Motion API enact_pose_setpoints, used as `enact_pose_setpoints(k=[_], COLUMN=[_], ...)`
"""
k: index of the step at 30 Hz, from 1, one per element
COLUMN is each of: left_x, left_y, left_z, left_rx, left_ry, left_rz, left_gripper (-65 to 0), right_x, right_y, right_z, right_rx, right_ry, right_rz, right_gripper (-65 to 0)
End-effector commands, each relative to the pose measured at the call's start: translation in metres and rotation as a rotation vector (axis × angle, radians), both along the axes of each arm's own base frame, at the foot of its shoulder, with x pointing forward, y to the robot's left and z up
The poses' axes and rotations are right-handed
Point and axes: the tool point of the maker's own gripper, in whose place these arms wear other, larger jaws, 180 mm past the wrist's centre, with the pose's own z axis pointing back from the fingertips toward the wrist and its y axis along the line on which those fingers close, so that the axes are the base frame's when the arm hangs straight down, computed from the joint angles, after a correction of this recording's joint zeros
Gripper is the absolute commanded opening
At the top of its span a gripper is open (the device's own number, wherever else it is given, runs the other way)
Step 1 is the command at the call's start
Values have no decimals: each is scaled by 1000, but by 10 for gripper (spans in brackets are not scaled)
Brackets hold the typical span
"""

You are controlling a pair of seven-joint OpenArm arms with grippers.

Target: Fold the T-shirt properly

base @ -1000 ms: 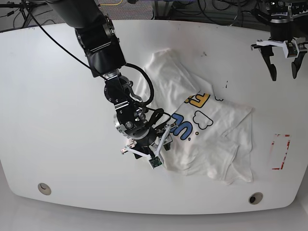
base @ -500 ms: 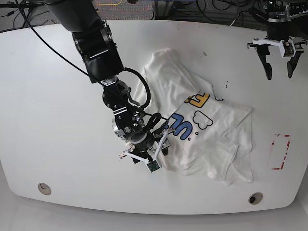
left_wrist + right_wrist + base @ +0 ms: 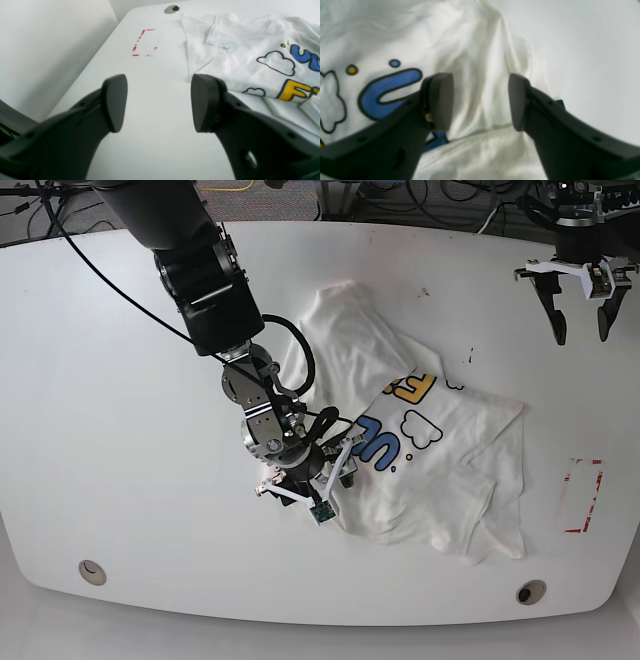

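Base view shows the right gripper (image 3: 318, 480), spread and empty, lowered over the T-shirt (image 3: 440, 470) edge, suggesting regrasping, while the left gripper (image 3: 579, 330) is kept spread at 1 o'clock

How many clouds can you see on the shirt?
2. On the T-shirt, a big cloud sits beside the blue letters, and a small cloud sits next to the yellow letter. Folds may hide more.
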Motion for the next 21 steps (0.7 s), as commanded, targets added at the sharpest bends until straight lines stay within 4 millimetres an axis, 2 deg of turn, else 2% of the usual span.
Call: enact_pose_setpoints(k=[1, 21], left_x=[2, 4], left_y=[0, 1], left_z=[12, 11], left_rx=[18, 14], left_ry=[-41, -40], left_rz=[-8, -8], left_gripper=[-284, -280], right_x=[19, 18], right_y=[0, -8], right_z=[22, -26], right_rx=[20, 73], right_ry=[-68, -34], right_rz=[0, -12], right_gripper=[-271, -271])
